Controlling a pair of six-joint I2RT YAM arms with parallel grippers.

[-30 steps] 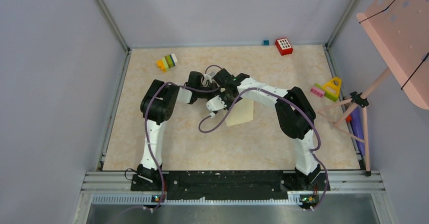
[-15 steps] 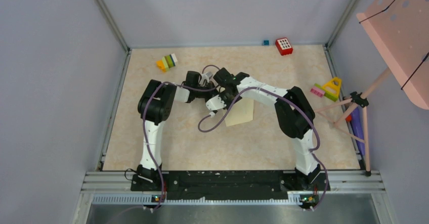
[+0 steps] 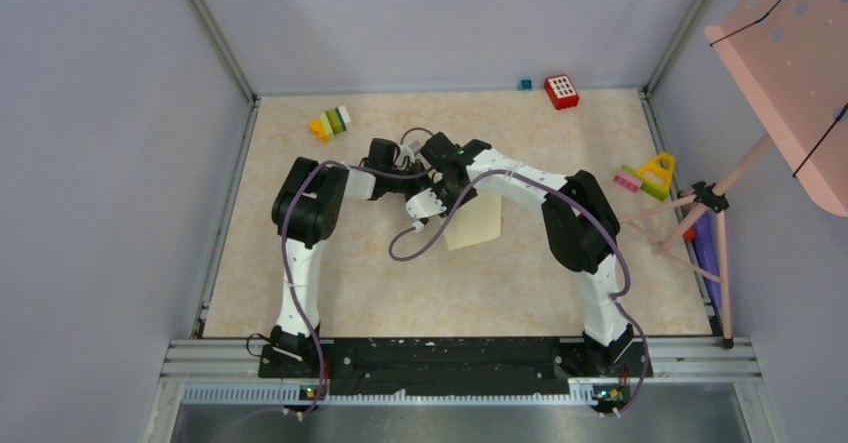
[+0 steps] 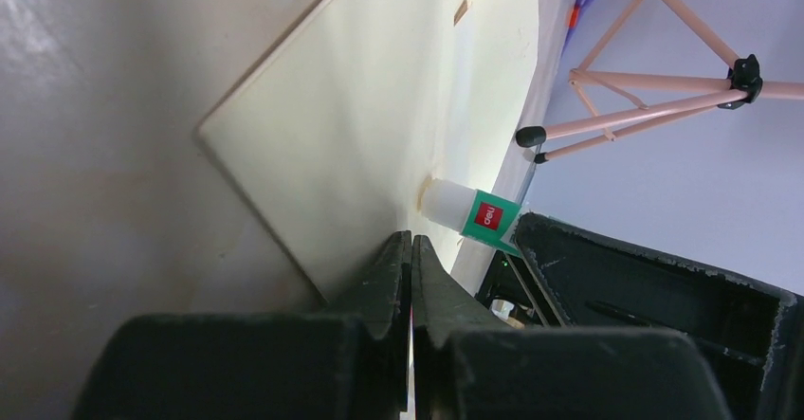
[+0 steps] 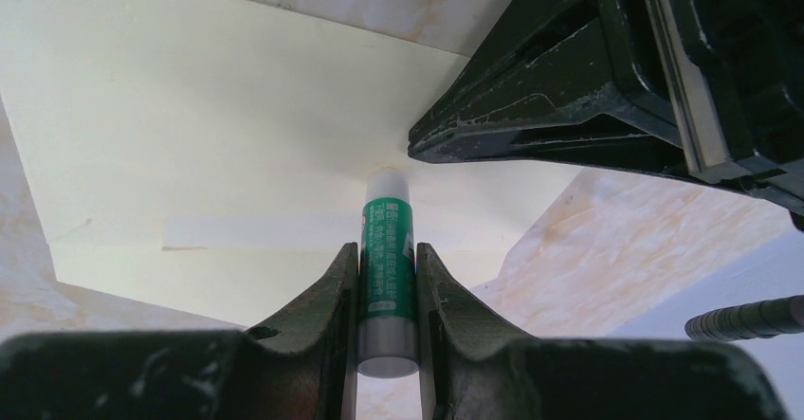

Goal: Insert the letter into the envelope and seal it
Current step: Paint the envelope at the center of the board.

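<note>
The pale cream envelope (image 3: 478,221) lies at the table's middle, its triangular flap open. It fills the left wrist view (image 4: 379,107) and the right wrist view (image 5: 190,107). My right gripper (image 5: 388,247) (image 3: 457,185) is shut on a green glue stick (image 5: 387,221), and the stick's white tip touches the flap. The stick also shows in the left wrist view (image 4: 469,211). My left gripper (image 4: 411,240) (image 3: 440,195) is shut with its tips on top of the envelope, and its fingers (image 5: 531,126) show beside the stick's tip. No separate letter shows.
Toy bricks (image 3: 331,122) lie at the far left, a red block (image 3: 561,91) at the back edge, and yellow and pink toys (image 3: 648,176) at the right. A pink tripod stand (image 3: 700,203) stands off the right edge. A purple cable (image 3: 430,238) loops beside the envelope.
Both wrists have shifted slightly toward the far side; the envelope stays in place and both grippers are unchanged.
</note>
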